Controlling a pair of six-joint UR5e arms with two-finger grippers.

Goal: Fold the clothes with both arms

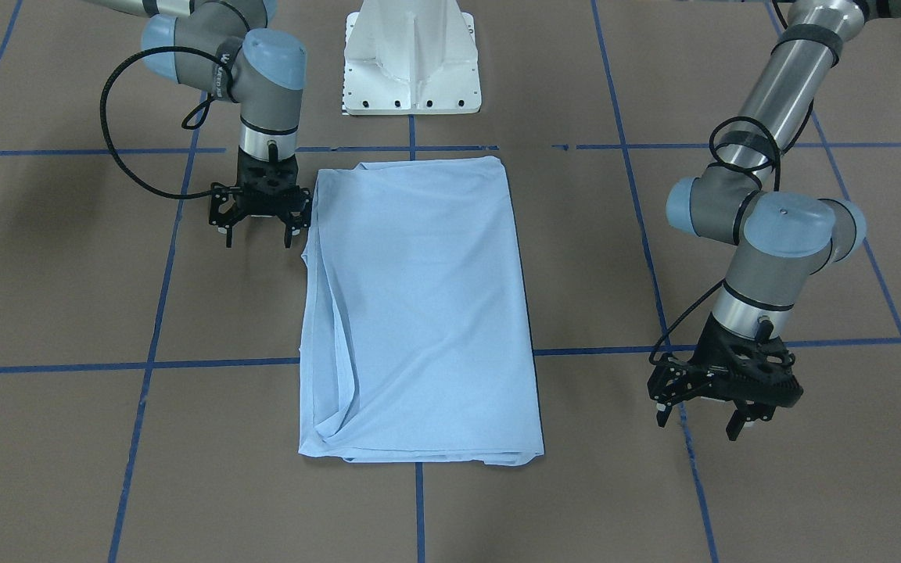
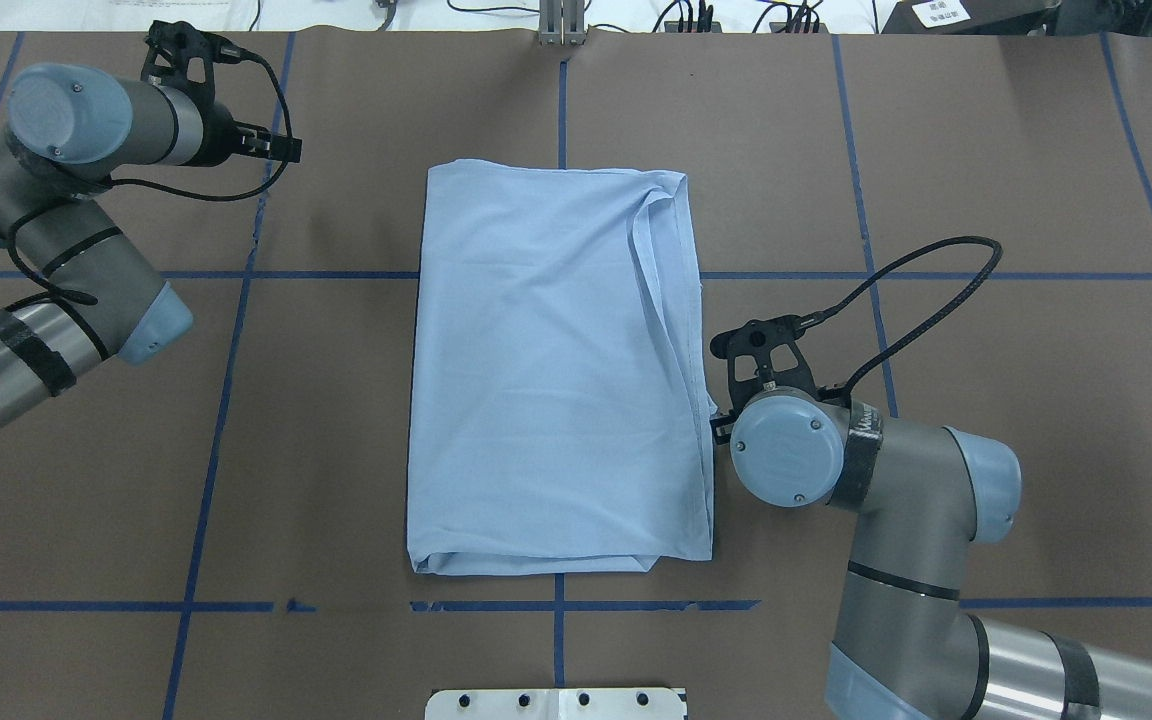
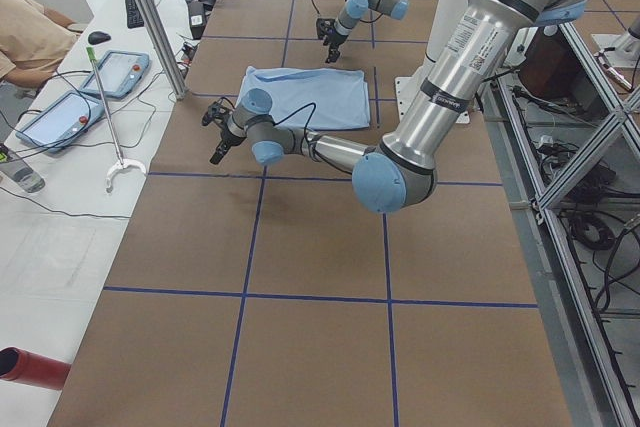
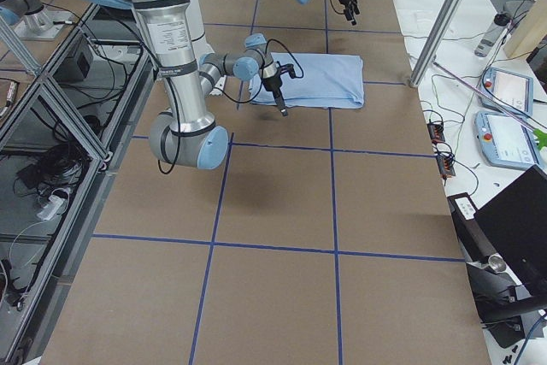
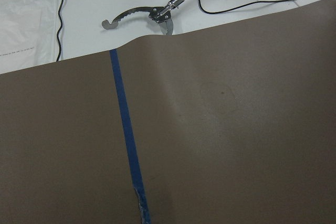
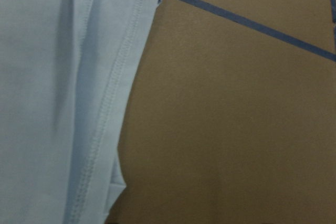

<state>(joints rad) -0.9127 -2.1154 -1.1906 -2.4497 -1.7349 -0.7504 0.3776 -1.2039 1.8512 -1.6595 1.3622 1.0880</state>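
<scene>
One folded light blue T-shirt; front-facing view, two grippers, both spread empty: right gripper at its ten o'clock, left gripper at four

A robotics lab: the left arm and right arm work at a brown-papered table gridded with blue tape. An aluminium post stands beside it, with teach pendants on the white side bench.
</scene>
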